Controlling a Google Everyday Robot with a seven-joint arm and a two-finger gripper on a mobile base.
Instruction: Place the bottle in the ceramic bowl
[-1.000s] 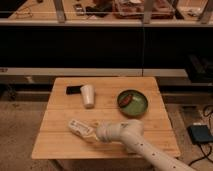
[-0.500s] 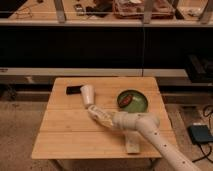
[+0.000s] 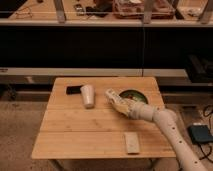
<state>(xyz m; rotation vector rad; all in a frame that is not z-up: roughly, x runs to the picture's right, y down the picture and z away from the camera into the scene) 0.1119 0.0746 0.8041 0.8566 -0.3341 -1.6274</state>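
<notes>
While the table [image 3: 85, 127] carries one cup [image 3: 88, 95], one bowl [image 3: 136, 93], one pale block [image 3: 132, 142] and one dark flat thing [image 3: 73, 90], there is one bottle [image 3: 111, 95] — clamped in the claw [image 3: 120, 104]. It sticks out of the claw toward the cup — just beside the bowl's rim.

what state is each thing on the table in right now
bottle: tilted, gripped, left of the ceramic bowl, not inside
gripper: jaws shut on the bottle, over the table
ceramic bowl: upright, without the bottle
white cup: standing, untouched
pale block: lying flat near the front edge
dark object: lying flat beside the white cup
</notes>
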